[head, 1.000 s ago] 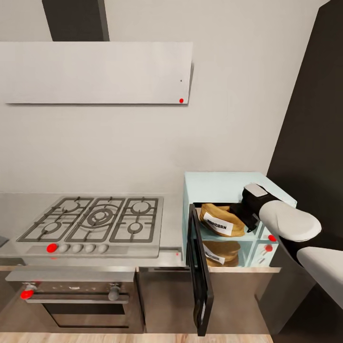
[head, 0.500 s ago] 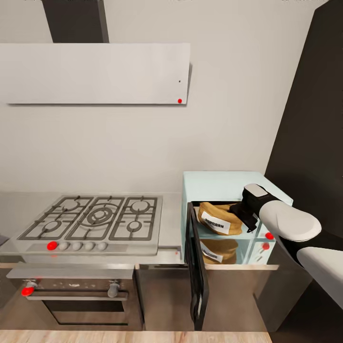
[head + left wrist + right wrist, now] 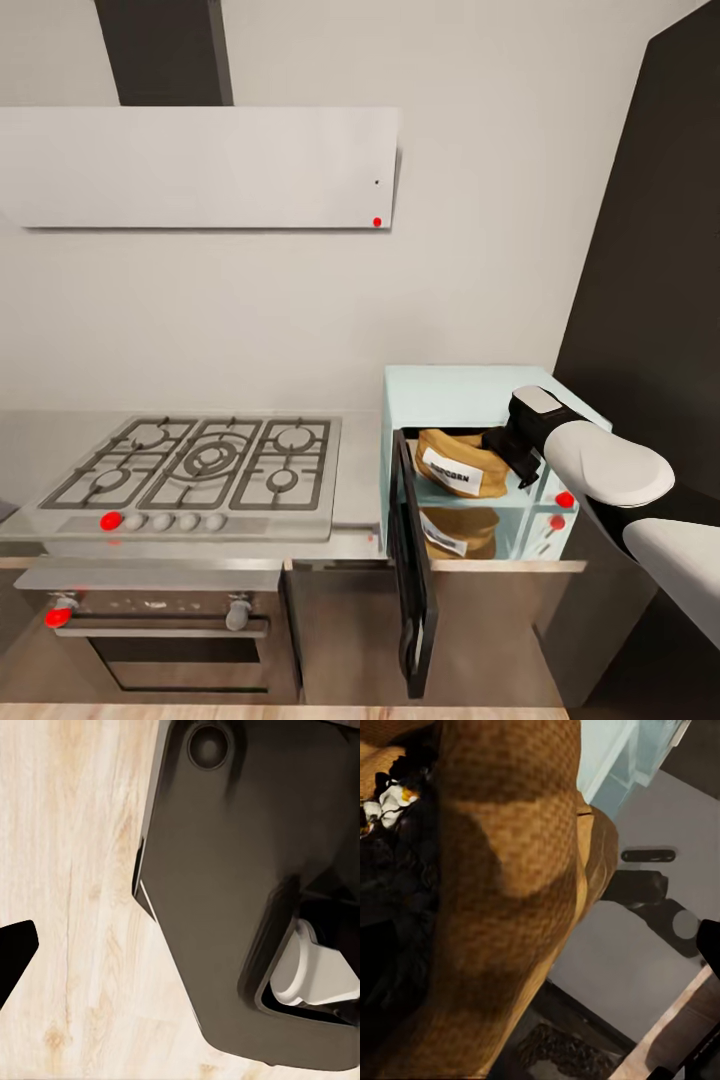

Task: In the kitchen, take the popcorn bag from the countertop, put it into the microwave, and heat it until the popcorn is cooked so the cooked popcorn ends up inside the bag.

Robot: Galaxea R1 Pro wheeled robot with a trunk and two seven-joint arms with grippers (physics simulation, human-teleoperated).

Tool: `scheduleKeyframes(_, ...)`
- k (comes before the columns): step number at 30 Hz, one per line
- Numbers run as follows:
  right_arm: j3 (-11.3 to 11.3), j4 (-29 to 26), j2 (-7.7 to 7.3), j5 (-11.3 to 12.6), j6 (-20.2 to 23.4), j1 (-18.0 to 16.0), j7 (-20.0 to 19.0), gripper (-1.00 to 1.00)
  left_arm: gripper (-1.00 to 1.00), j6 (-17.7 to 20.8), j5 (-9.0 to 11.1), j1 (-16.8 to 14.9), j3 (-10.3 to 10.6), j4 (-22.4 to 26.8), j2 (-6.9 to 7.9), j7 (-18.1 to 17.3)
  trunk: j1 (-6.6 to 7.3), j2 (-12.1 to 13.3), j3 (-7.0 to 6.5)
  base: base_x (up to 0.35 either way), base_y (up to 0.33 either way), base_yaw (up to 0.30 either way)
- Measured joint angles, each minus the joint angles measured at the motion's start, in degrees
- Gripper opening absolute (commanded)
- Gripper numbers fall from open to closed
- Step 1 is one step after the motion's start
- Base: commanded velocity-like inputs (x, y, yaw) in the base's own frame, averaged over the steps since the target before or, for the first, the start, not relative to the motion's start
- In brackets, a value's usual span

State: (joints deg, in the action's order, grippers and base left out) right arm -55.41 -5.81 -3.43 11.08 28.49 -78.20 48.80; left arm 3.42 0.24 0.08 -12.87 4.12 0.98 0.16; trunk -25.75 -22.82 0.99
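Note:
The pale blue microwave stands on the grey countertop with its dark glass door swung open. The tan popcorn bag lies tilted inside the cavity, white label facing out, mirrored in the glossy floor below it. My right gripper is at the bag's rim inside the cavity, its black fingers spread. In the right wrist view the bag is very close. White popcorn shows in its dark mouth, and one fingertip stands apart from the bag. One left fingertip hangs over wooden floor.
A steel gas hob lies left of the microwave, with an oven under it and a white hood above. A tall dark cabinet rises at the right. My dark base shows below the left arm.
The head camera has tipped a little, so the hood sits lower in the picture. The right arm, the bag and the open door keep nearly the same places.

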Motion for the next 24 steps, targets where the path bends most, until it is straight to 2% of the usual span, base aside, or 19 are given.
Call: scheduleKeyframes(24, 0.0, 0.0, 0.00, 0.4, 0.1, 0.0, 0.0, 1.00, 1.00, 0.0, 0.0, 0.0, 0.0, 0.0, -0.01, 0.0, -0.01, -0.1, -2.20, 0.000, 0.000, 0.000)
